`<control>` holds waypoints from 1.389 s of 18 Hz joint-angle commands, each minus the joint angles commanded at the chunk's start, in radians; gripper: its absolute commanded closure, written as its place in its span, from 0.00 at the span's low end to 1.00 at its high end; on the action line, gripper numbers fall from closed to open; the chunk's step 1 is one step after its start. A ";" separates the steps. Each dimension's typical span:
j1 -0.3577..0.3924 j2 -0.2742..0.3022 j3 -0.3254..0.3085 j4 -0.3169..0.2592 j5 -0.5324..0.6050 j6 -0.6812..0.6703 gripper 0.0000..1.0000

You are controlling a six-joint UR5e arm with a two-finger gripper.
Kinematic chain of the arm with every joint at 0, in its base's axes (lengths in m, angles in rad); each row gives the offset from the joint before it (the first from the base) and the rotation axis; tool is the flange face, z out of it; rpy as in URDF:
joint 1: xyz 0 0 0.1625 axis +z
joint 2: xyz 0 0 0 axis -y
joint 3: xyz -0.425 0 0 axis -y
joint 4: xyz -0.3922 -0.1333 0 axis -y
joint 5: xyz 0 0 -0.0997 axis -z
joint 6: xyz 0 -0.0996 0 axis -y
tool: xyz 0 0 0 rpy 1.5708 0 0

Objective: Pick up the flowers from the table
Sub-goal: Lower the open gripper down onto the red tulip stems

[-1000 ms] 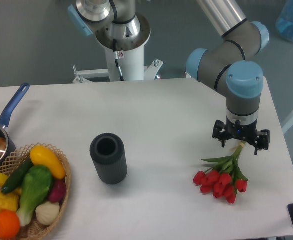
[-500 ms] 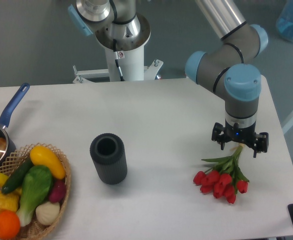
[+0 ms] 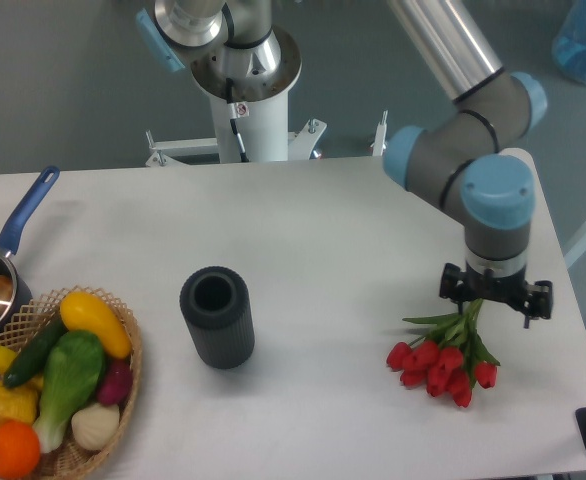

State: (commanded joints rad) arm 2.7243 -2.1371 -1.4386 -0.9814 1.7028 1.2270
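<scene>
The flowers (image 3: pixel 443 365), a small bunch of red tulips with green stems and leaves, lie on the white table (image 3: pixel 333 230) at the front right, heads toward the front. My gripper (image 3: pixel 495 298) points straight down over the upper end of the stems. Its jaws stand spread, one on each side of the stems, so it is open. The stem ends are hidden under the gripper. I cannot tell whether the fingertips touch the table.
A dark cylinder (image 3: pixel 217 317) stands upright left of centre. A wicker basket (image 3: pixel 123 375) of colourful vegetables sits at the front left, with a blue-handled pan (image 3: pixel 13 240) behind it. The table's right edge is close to the gripper.
The gripper has shifted a little to the right and come down over the stem ends. The flowers have not moved.
</scene>
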 joint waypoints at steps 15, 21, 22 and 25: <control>-0.024 -0.113 0.103 -0.069 -0.071 -0.035 0.00; -0.054 -0.125 0.087 -0.065 -0.074 -0.040 0.00; -0.054 -0.127 0.087 -0.063 -0.074 -0.041 0.00; -0.060 -0.129 0.086 -0.062 -0.072 -0.050 0.02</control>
State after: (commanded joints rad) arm 2.6645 -2.2657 -1.3530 -1.0431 1.6306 1.1766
